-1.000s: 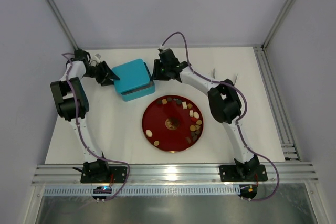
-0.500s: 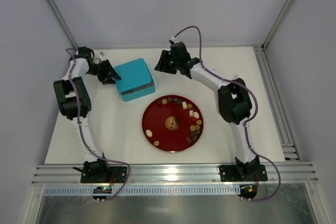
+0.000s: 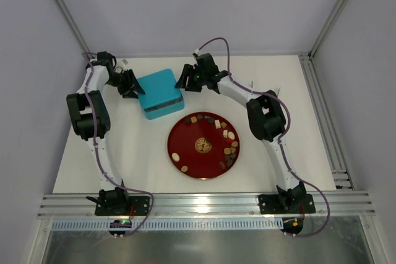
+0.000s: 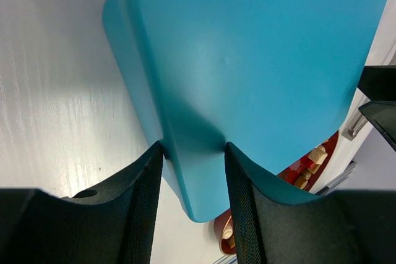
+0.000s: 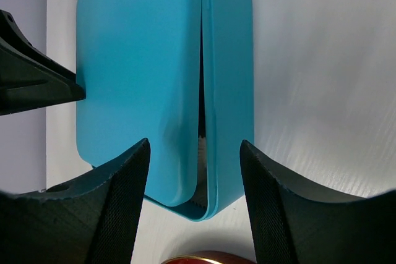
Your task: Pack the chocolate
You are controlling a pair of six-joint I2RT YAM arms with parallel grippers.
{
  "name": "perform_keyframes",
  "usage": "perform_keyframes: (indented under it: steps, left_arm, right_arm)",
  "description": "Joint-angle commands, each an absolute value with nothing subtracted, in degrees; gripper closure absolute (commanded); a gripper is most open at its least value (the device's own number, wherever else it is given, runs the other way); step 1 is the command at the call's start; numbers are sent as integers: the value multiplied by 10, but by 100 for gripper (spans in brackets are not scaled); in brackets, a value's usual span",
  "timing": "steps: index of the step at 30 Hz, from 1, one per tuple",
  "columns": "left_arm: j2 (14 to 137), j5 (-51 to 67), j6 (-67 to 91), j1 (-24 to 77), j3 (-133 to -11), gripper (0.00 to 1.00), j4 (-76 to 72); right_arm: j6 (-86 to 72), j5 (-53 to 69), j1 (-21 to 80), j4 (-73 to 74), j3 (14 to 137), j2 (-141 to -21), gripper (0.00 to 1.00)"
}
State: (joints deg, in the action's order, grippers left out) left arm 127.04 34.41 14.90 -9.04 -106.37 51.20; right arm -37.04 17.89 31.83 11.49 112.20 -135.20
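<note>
**Packing Not Yet Begun**

Every chocolate (image 3: 229, 147) you see lies on the red plate (image 3: 185, 141), centre frame; none is packed. Above-left, the teal box (image 3: 159, 93) has its lid barely ajar. Your left gripper (image 3: 135, 86) pinches its left edge; your right gripper (image 3: 181, 83) hangs spread, just beside it. Remaining: open the box, move each piece. White table (image 3: 278, 153), pale walls.

Overhead camera, set behind both arms, looks down on the whole counter (image 3: 278, 153). Each wrist camera peers close past its own fingers (image 4: 143, 214) at the teal box (image 3: 159, 93) ahead of them, from opposite sides.
</note>
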Motion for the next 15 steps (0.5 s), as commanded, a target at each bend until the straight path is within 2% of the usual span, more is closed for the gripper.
perform_keyframes:
  steps: [1,6,15]
  left_arm:
    - [1274,320,134,-80,-1091,56,536]
    - [1267,298,128,-65,-1091,56,548]
    - [1237,287,128,-53,-1053,57,537]
  right_arm:
    - [-375,200,322,105,1147,-1351,38]
    - [-374,200,325,103,1141,-1347,40]
    - [-379,194,330,91,1122,-1339,51]
